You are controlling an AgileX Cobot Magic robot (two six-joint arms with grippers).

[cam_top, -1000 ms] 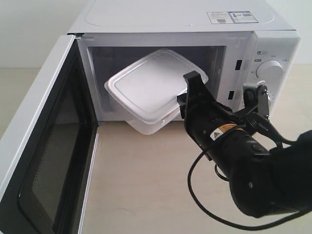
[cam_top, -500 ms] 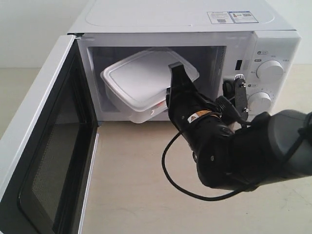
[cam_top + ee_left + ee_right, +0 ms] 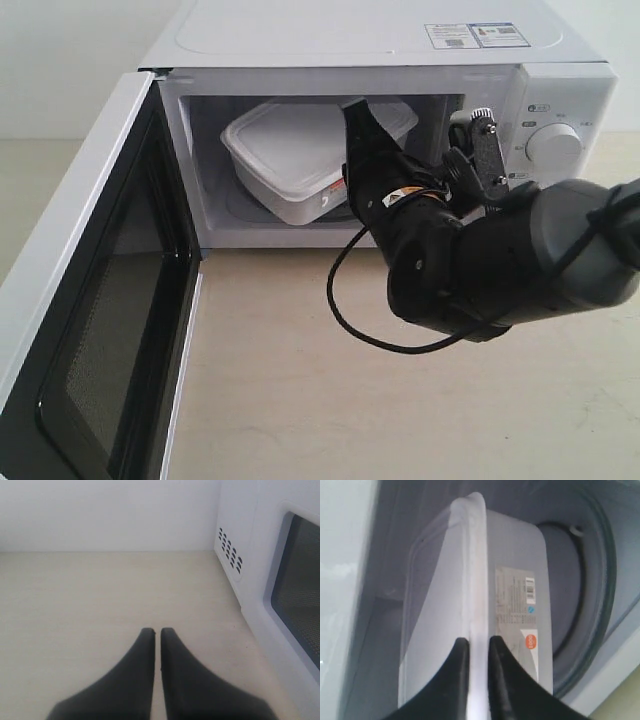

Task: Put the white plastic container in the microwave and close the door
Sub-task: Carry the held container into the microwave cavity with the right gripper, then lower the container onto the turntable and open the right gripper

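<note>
The white plastic container (image 3: pixel 290 160) sits inside the cavity of the white microwave (image 3: pixel 360 40), over the glass turntable (image 3: pixel 580 595). My right gripper (image 3: pixel 352 150) reaches into the cavity and is shut on the container's lid rim (image 3: pixel 476 610); its side label (image 3: pixel 520 600) faces the open front. The door (image 3: pixel 90 300) stands wide open at the left, its dark window turned inward. My left gripper (image 3: pixel 156 631) is shut with nothing between its fingers, hovering over the bare tabletop beside the microwave's outer wall (image 3: pixel 235 555). It does not show in the exterior view.
The two round knobs (image 3: pixel 553 145) are on the right panel, the lower one hidden behind my right arm. A black cable (image 3: pixel 345 310) loops below that arm over the beige tabletop (image 3: pixel 280 400). The open door blocks the left side.
My right gripper has carried the container from the cavity mouth deeper into the microwave and brought it from tilted to nearly level over the turntable. The door has not moved.
</note>
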